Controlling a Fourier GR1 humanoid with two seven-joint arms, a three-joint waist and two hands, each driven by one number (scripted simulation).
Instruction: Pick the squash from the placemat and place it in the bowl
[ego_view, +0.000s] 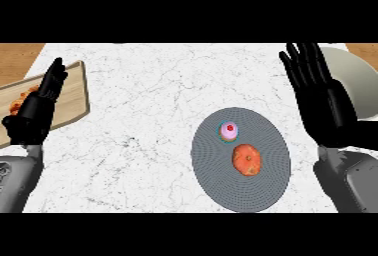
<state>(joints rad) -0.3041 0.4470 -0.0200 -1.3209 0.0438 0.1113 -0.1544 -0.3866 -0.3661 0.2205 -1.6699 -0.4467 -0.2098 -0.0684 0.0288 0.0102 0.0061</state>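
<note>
Beside the squash (246, 159) on our placemat (210, 165) sits a cupcake (229, 130); our flat, empty right hand (319, 90) may knock it.

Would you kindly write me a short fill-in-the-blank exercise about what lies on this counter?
1. The squash lies on the grey ____.
2. Beside the squash on the placemat sits a small ____.
3. The bowl shows behind the robot's ____ hand.
4. Both the left hand and the right hand are ____, holding nothing.

Missing words: placemat; cupcake; right; open
</note>
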